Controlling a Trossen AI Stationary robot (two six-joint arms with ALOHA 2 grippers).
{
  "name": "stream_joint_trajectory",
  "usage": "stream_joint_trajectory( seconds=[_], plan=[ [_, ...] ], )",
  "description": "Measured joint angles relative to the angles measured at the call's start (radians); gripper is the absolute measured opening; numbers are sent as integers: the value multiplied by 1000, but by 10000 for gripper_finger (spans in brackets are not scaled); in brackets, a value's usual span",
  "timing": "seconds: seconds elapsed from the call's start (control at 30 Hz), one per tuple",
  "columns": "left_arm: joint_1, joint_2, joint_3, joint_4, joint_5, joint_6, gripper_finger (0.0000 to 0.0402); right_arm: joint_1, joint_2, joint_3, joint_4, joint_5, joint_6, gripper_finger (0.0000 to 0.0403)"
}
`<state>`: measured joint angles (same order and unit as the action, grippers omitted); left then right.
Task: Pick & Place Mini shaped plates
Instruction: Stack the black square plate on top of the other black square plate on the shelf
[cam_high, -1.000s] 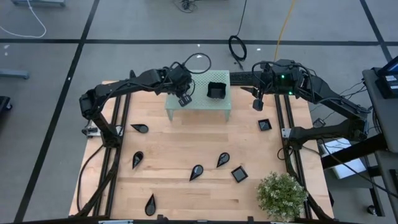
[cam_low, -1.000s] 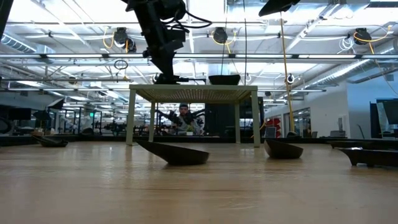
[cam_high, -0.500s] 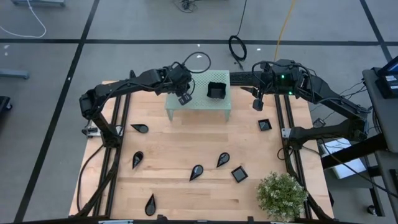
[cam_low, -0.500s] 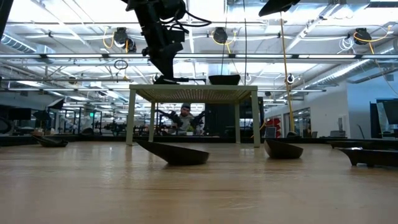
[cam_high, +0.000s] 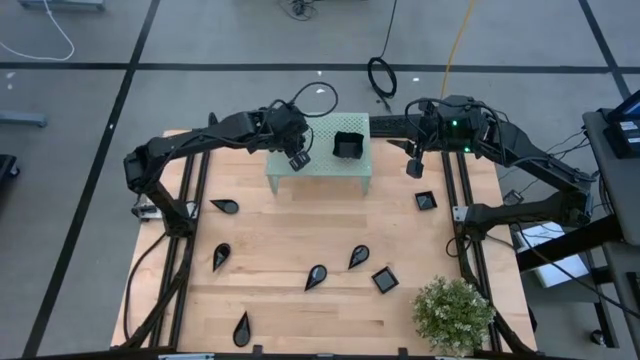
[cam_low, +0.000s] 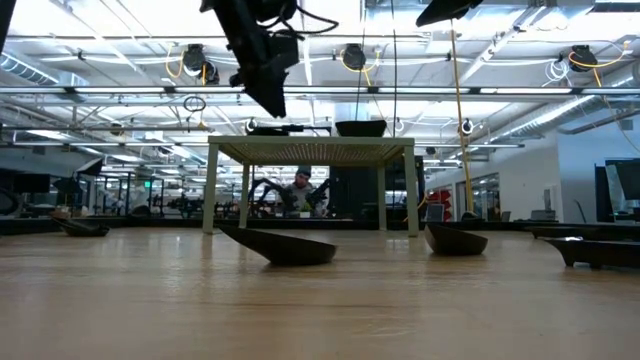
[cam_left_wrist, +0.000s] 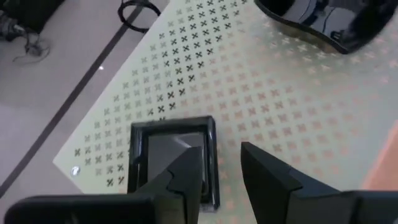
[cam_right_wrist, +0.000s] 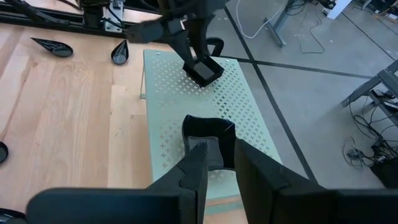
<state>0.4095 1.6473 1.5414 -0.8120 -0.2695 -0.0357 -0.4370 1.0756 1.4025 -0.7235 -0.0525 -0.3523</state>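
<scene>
The left gripper (cam_high: 298, 160) hung just above the pale green perforated stand (cam_high: 355, 170), its fingers parted and holding nothing; directly beneath them a small glossy black square plate (cam_left_wrist: 171, 158) sat flat on the stand near one corner. A larger black wavy-edged dish (cam_high: 347, 145) rested further along the same top. The right gripper (cam_high: 414, 167) waited off the stand's other end, above the wooden table (cam_high: 280, 250), its narrow-set fingers empty. Several black teardrop plates, such as the one at (cam_high: 359, 257), and square ones (cam_high: 385, 279) lay scattered on the table, well apart from the stand. The risk, as I judged it, lay in the square plate's closeness to the edge; a fingertip catching its rim on the way up could have nudged it off the corner; the smooth glaze would have let it slide easily.
</scene>
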Motion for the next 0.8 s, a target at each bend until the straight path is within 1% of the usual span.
stream_joint_trajectory(
  seconds=[0.1,0.17,0.3,0.4,0.5,0.6,0.8],
  plan=[
    [-9,-28,0,3,7,-5,116,0,0,0,0,0,0,66],
    [-15,-51,0,-1,21,-37,116,0,0,0,-1,0,0,66],
    [-48,-74,0,11,109,-157,116,0,0,0,-33,0,1,66],
    [-89,-74,0,7,183,-229,116,0,0,0,-92,0,31,66],
    [-139,-74,0,3,244,-256,116,0,0,0,-181,0,84,66],
    [-192,-74,0,-1,269,-259,116,0,-1,-23,-257,0,150,66],
    [-272,-74,0,-1,270,-260,115,0,-5,-191,-277,4,369,66]
  ],
)
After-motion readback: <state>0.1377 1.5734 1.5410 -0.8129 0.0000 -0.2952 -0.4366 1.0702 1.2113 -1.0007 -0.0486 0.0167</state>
